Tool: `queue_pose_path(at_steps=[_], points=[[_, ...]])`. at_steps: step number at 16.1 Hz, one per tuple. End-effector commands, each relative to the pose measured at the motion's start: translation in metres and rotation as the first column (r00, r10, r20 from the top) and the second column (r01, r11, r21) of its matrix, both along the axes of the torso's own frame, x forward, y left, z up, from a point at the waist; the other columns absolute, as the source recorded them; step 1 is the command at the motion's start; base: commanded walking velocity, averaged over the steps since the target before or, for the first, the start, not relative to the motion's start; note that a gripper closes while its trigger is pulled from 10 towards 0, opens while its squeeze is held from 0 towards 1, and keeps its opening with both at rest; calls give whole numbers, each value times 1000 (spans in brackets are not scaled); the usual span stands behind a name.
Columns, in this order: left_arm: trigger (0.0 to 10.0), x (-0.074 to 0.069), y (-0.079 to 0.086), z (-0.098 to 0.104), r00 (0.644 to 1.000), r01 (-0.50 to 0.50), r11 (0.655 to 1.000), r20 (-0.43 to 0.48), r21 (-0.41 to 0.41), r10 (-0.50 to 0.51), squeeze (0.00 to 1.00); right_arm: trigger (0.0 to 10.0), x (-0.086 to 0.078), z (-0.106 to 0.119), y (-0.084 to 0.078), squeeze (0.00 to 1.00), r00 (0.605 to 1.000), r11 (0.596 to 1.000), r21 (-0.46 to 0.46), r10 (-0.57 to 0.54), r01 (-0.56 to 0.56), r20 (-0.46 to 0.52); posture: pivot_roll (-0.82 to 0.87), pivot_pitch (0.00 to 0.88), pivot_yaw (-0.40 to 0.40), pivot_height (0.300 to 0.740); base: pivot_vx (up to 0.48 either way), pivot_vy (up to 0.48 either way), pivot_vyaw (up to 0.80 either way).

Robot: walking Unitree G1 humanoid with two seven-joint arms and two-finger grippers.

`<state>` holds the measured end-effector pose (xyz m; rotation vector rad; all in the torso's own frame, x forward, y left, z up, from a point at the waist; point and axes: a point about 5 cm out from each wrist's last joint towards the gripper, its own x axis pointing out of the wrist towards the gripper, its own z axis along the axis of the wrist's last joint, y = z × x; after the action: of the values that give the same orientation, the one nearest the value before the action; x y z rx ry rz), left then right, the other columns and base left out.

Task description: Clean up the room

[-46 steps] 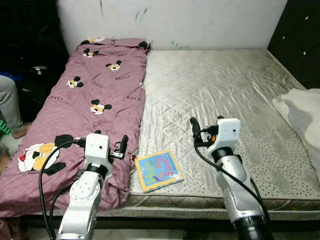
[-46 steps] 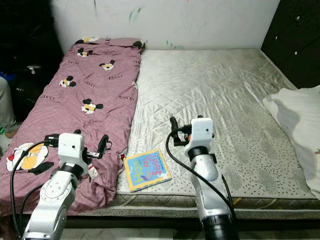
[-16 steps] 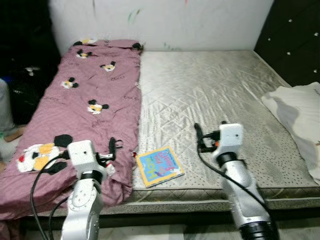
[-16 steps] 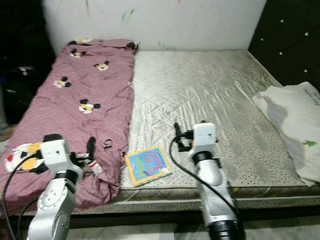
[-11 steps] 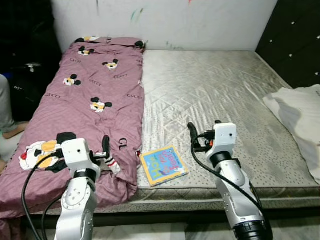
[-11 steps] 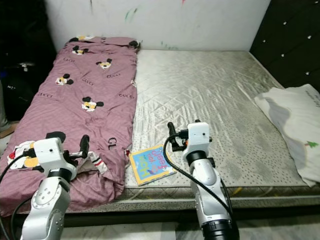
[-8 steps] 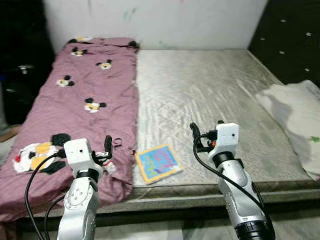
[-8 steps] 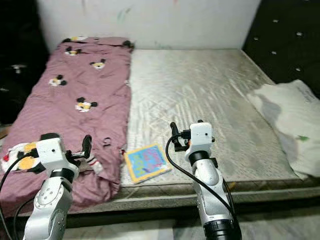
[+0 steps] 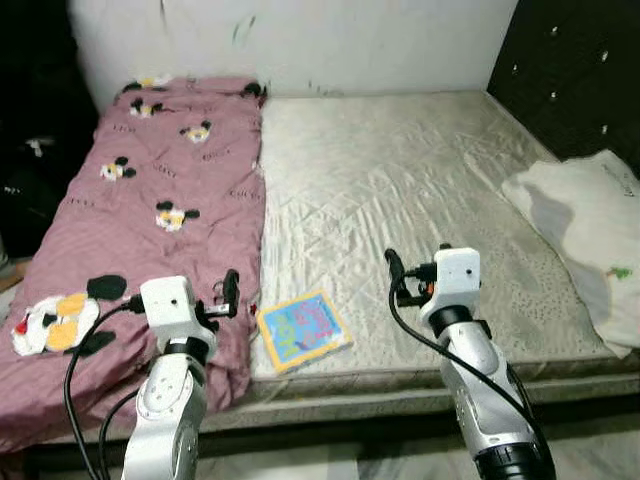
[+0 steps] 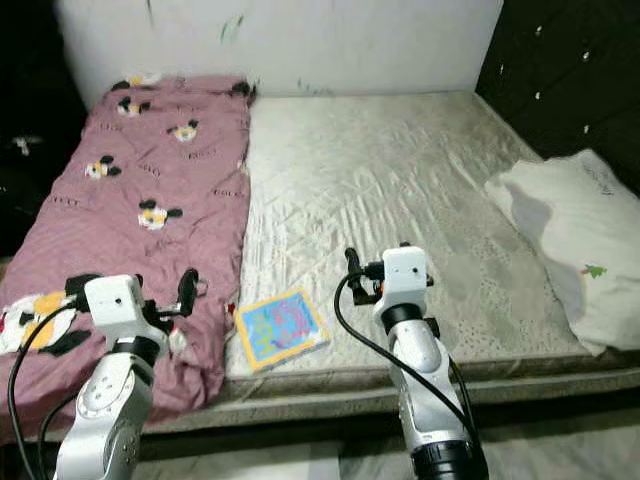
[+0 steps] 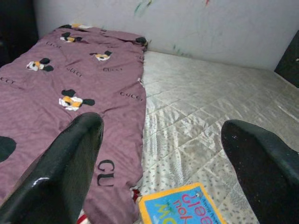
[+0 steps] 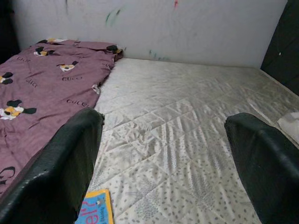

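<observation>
A colourful children's book lies flat at the front edge of the grey quilted mattress. It is also in the left wrist view. A purple cartoon-mouse blanket covers the mattress's left side. My left gripper hovers open over the blanket's front corner, left of the book, its fingers wide apart and empty. Right of the book, my right gripper hangs open above the bare mattress, with nothing between its fingers.
A white pillow lies at the mattress's right edge. A black tufted panel rises at the right. A scribbled white wall stands behind the bed, and dark clutter sits at the left. The mattress front edge drops to the floor.
The whole picture has shifted as the camera moved, bringing more of the pillow into view. Both grippers stay open and empty near the bed's front edge. The book lies where it was.
</observation>
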<state>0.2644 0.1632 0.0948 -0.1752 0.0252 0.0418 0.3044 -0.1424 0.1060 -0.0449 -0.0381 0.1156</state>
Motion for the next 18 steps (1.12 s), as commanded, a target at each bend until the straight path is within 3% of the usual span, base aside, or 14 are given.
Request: queue_pose_path(at_steps=[1,5,13,18], points=[[10000,0,2,3,1000,0,1000,14,4,0,0,10000,1,0,0,0,1000,1000,0,-2,2,-1,39,35,7,740,281,0,0],[10000,1,1,2,1000,6,1000,10,5,-6,0,10000,1,-1,-1,0,1000,1000,0,-6,6,-1,37,32,10,740,267,0,0],[10000,0,0,1,1000,6,1000,6,18,-6,0,10000,2,-2,-4,0,1000,1000,-16,-9,9,3,38,32,10,740,0,0,0],[10000,0,-1,1,1000,15,1000,10,18,-15,0,10000,3,-1,-3,0,1000,1000,-23,0,1,9,42,28,6,740,315,0,0]])
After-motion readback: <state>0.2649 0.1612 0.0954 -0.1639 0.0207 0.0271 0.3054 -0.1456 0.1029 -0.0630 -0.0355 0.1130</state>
